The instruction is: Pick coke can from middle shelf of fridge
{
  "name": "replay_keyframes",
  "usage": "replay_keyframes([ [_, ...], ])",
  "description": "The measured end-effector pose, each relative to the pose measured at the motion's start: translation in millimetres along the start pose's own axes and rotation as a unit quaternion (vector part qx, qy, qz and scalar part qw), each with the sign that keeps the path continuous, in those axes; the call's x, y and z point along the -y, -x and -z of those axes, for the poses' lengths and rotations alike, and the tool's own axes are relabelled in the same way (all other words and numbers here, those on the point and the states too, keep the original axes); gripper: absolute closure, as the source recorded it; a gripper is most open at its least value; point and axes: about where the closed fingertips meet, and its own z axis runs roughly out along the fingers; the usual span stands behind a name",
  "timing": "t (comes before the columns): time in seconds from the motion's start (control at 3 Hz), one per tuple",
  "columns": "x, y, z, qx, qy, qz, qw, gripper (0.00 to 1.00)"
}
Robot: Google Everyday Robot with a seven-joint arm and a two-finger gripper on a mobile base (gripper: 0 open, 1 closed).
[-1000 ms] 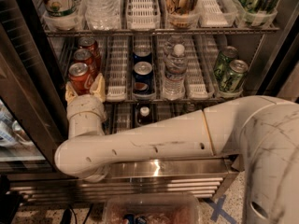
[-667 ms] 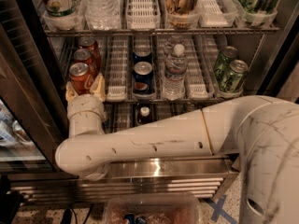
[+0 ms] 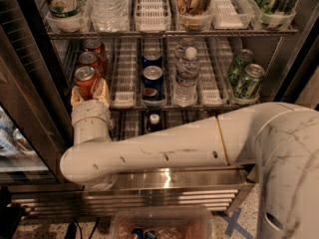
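Three red coke cans stand in a row in the left lane of the middle shelf (image 3: 124, 99) of the fridge (image 3: 35, 88). The front coke can (image 3: 85, 78) has a silver top. My gripper (image 3: 89, 94) reaches up into that lane, with its cream fingers (image 3: 103, 89) pressed against both sides of the front can, which stands on the shelf. My white arm (image 3: 164, 151) crosses the view below the shelf and hides most of the lower tier.
Blue Pepsi cans (image 3: 152, 76) fill the centre lane, beside a water bottle (image 3: 187, 76). Green cans (image 3: 247, 78) stand at the right. Cans and a water bottle stand on the top tier (image 3: 164, 32). The glass door (image 3: 15, 133) is open at left. A clear bin (image 3: 159, 223) sits on the floor.
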Motion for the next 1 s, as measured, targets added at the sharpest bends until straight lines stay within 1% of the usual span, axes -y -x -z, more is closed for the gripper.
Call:
replay_keyframes([
  [0.33, 0.0, 0.0, 0.0, 0.0, 0.0, 0.0, 1.0, 1.0],
  [0.67, 0.0, 0.0, 0.0, 0.0, 0.0, 0.0, 1.0, 1.0],
  [1.0, 1.1, 3.0, -0.1, -0.005, 0.006, -0.012, 0.9999, 1.0],
])
